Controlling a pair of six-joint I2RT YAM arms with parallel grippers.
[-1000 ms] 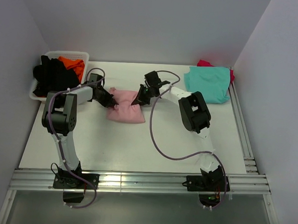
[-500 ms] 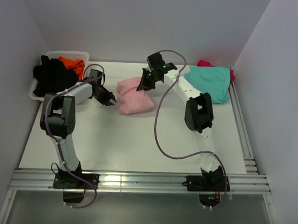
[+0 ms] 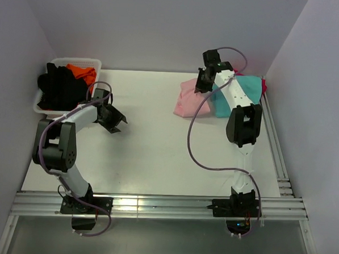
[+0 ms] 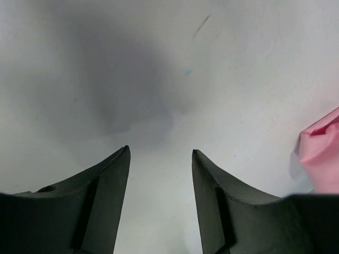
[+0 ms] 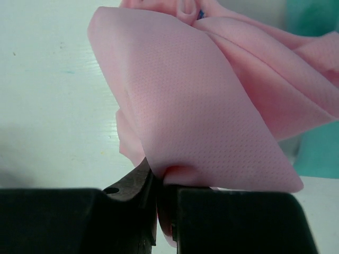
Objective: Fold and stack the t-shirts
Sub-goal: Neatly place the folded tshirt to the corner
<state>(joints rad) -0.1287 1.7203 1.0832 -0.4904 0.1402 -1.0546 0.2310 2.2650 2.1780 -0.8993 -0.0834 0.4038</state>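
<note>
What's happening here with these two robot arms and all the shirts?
They are folding and stacking t-shirts. The right gripper has its jaws shut on the light pink t-shirt, holding it right by the teal t-shirt at the far right of the table. The left gripper hangs over bare table, jaws open and empty. A black t-shirt and an orange t-shirt wait in the white basket at the far left.

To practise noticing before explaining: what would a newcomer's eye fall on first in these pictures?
The light pink t-shirt, bunched in the right gripper with jaws shut on it, at the table's far right by the teal t-shirt. Then the white basket at far left, holding the black t-shirt and orange t-shirt. The left gripper hovers open over bare table.
</note>
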